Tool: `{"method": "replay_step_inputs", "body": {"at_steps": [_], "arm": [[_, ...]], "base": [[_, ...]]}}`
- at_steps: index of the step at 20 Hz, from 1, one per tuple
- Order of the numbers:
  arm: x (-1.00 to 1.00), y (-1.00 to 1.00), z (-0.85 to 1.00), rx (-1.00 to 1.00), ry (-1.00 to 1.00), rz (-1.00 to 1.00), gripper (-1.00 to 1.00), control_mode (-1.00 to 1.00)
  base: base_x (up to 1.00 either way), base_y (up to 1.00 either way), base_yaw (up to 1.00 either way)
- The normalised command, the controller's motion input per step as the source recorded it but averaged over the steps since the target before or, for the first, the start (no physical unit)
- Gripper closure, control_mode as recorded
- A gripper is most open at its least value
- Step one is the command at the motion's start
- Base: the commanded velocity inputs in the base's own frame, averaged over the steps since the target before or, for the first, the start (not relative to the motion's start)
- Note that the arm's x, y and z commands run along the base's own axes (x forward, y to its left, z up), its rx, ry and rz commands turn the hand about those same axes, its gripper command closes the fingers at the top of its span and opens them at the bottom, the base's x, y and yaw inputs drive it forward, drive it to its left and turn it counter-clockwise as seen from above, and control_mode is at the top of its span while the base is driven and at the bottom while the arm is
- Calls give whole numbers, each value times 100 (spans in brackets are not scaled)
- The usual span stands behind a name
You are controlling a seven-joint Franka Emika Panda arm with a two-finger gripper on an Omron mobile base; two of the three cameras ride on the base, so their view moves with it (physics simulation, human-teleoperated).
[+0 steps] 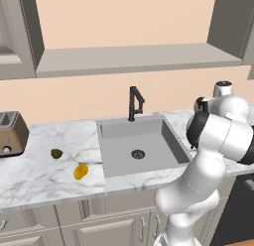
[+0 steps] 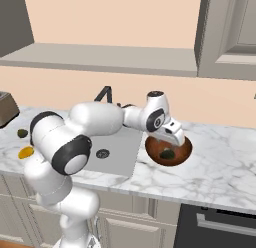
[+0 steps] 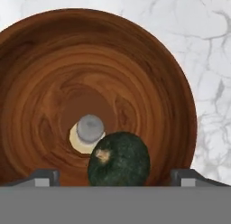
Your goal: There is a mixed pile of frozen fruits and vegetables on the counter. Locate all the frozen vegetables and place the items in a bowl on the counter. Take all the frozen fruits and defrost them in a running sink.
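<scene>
pincer [image 3: 115, 175] wide open above the bowl [image 3: 40, 60], gripping nothing; dark green ball [image 3: 118, 159] beside mushroom [image 3: 89, 133] inside

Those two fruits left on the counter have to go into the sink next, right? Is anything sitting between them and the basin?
Nothing visible does. The orange-yellow fruit and the olive-green fruit lie on bare counter just left of the sink. The toaster stands farther left, away from that path.
</scene>
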Motion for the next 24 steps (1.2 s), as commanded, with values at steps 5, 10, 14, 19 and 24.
{"method": "replay_step_inputs", "body": {"at_steps": [5, 10, 14, 19, 24], "arm": [[-17, 19, 45, -2, -24, 0, -100, -100], [-21, 61, 35, 0, -29, 1, -100, -100], [-32, 74, 36, 0, -30, 4, -100, -100], [-47, 74, 13, 0, -18, 8, -100, -100], [-59, 78, 6, -1, -11, 15, -100, -100]], "base": [[0, 0, 0], [0, 0, 0], [0, 0, 0], [0, 0, 0], [0, 0, 0]]}}
